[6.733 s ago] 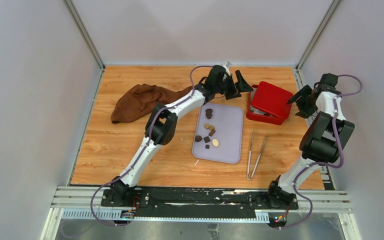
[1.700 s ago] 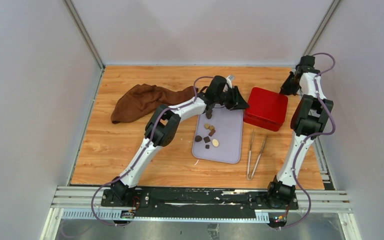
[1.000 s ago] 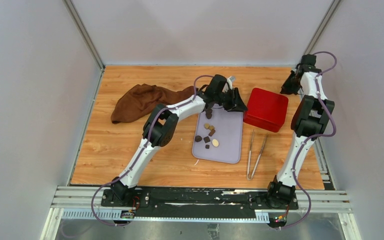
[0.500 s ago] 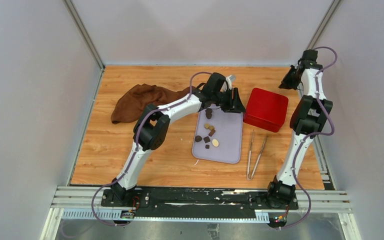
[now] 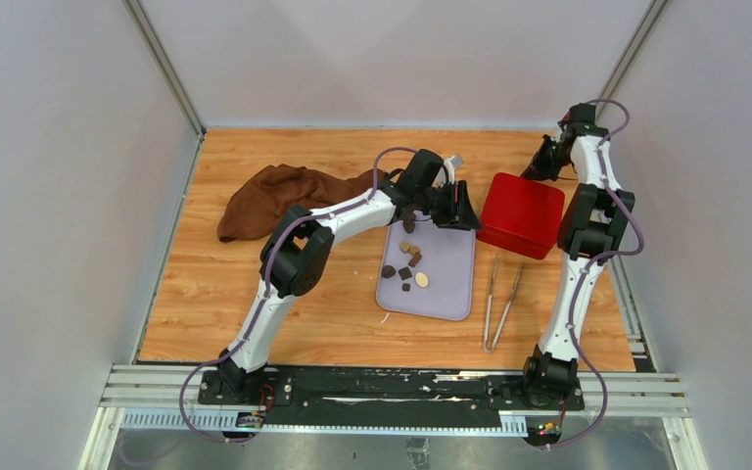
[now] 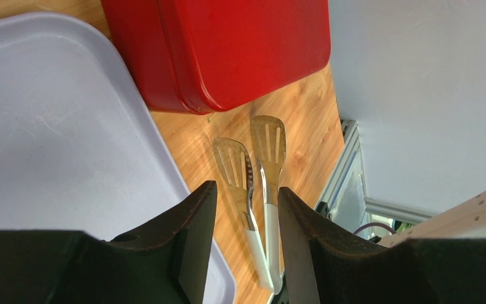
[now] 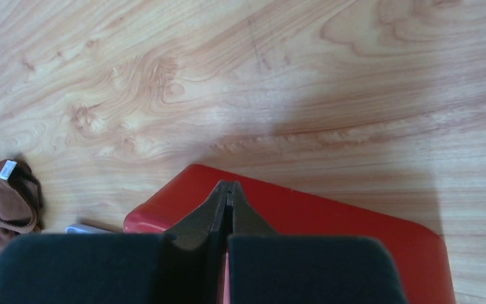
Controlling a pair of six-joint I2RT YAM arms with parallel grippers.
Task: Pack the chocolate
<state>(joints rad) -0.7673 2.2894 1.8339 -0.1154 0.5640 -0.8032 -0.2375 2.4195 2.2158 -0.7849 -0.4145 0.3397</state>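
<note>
— Any writing you can read from there?
— Only a small white tag point(image 7: 6, 169) on the brown cloth point(image 5: 274, 196), too small for me to read.
— Where's the chocolate?
— The chocolate point(image 5: 407, 264) lies on the left half of the lavender tray point(image 5: 450, 264). It's a loose scatter strung along the tray's long axis, near to far, with two dark pieces apart at the far end. I can't tell which way single pieces point.
— And the claws?
— My left gripper point(image 6: 245, 190) hangs over the tray's far right corner, jaws apart with nothing between them. Past them I see the tongs point(image 6: 257, 166) beside the red tin point(image 5: 521, 213). My right gripper point(image 7: 229, 185) is pinched closed, empty, over the tin's far edge.
</note>
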